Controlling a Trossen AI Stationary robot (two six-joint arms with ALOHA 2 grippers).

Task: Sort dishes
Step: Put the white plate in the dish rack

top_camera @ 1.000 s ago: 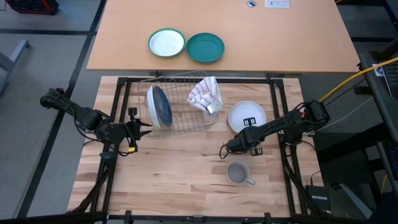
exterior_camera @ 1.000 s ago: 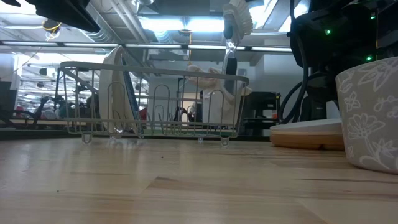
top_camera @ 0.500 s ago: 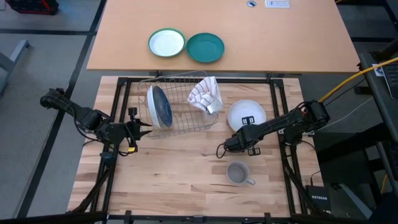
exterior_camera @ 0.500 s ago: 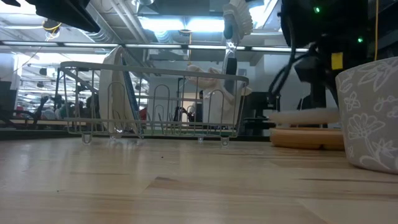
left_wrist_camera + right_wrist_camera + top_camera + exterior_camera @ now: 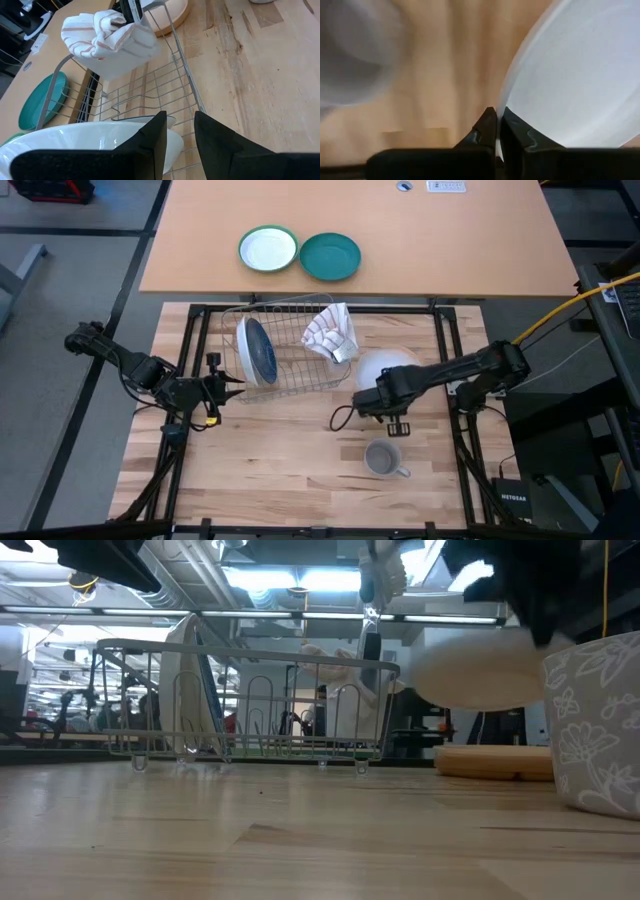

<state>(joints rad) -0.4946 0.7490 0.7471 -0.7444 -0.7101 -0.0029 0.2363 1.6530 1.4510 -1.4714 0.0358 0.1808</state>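
High view: right claw gripping white plate.

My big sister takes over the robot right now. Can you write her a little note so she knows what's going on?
Right gripper: shut on the white plate's rim, plate lifted above the table.
Left gripper: waits beside the dish rack, part open, holding nothing.
Done: the dark blue plate stands in the rack beside a white one.
Left: rack the lifted plate, then the tan plate and the grey mug.
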